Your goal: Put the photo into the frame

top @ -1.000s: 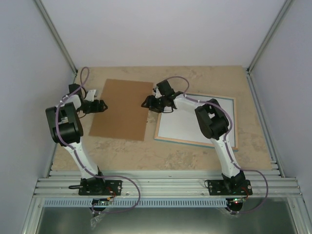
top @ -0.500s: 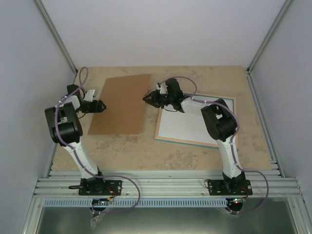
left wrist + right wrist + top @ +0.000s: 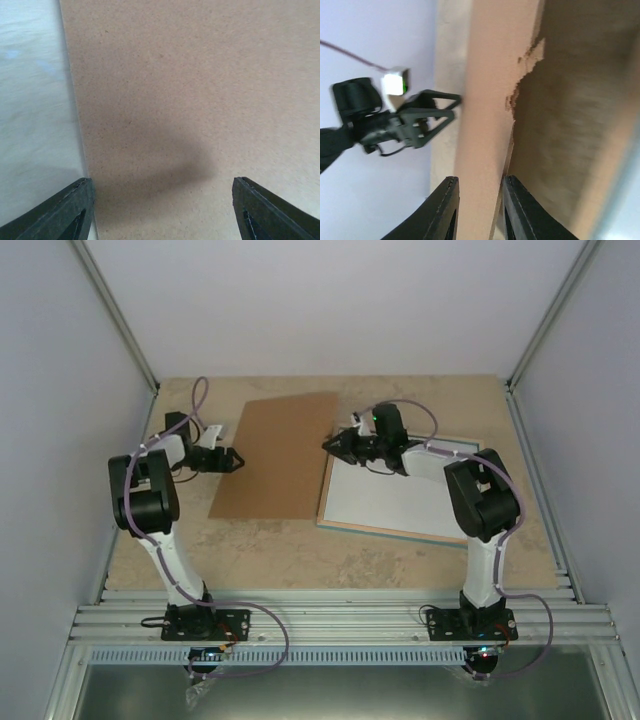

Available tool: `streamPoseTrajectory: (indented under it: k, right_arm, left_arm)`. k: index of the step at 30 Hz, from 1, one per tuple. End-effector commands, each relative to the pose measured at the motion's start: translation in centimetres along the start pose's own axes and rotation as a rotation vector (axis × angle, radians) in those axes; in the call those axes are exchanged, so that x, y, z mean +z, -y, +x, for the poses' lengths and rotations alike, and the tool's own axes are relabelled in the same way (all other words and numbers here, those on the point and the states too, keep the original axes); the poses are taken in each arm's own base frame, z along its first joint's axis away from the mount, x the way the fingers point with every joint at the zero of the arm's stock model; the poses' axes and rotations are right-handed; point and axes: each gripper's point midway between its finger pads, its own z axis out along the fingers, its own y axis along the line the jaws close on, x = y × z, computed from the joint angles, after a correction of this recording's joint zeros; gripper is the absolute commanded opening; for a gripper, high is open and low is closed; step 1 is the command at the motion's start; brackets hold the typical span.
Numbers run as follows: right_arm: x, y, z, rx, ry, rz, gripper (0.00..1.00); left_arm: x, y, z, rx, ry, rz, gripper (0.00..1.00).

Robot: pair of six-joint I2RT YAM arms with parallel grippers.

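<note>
The frame (image 3: 400, 534) lies flat at the right of the table, light wood rim up, with a white sheet (image 3: 400, 495) filling it. The photo is hidden; no print shows. A brown backing board (image 3: 275, 460) lies left of the frame, its right edge raised. My right gripper (image 3: 333, 443) is part open at that raised edge; in the right wrist view the board's edge is against the right jaw only. My left gripper (image 3: 236, 457) stands open over the board's left part, with nothing between its fingers (image 3: 161, 182) and the board (image 3: 200, 90) below.
White walls close in the table at the left, back and right. A ribbed aluminium rail (image 3: 340, 618) runs along the near edge by the arm bases. Bare tan tabletop (image 3: 300, 550) lies in front of the board and frame.
My right gripper has partly closed at the board's right edge, lifted it and drawn the board to the right, toward the frame. My left gripper has followed to the right, still open.
</note>
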Motion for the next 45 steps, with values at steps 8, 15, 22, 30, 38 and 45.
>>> streamPoseTrajectory:
  k: [8, 15, 22, 30, 38, 45]
  right_arm:
    - [-2.5, 8.5, 2.6, 0.042, -0.055, 0.174, 0.27]
    - [-3.5, 11.3, 2.6, 0.079, -0.032, 0.270, 0.41]
    - [-2.9, 10.9, 2.6, 0.086, -0.044, 0.240, 0.39]
    - [-0.7, 8.6, 2.3, 0.050, -0.071, 0.158, 0.38]
    - [-1.5, 4.7, 0.3, -0.024, -0.028, 0.114, 0.04]
    - [-4.0, -3.9, -3.6, -0.251, 0.066, 0.015, 0.01]
  left_arm:
    - [4.4, 5.0, 5.2, -0.087, -0.184, 0.147, 0.77]
    - [4.3, 4.4, 5.1, -0.080, -0.179, 0.105, 0.78]
    - [4.5, 4.5, 4.8, -0.083, -0.172, 0.119, 0.78]
    - [4.4, 5.3, 4.9, -0.081, -0.169, 0.162, 0.78]
    - [1.7, 5.2, 2.2, -0.092, -0.091, 0.156, 0.78]
    - [-8.8, 4.9, -6.7, -0.063, 0.169, 0.086, 0.92]
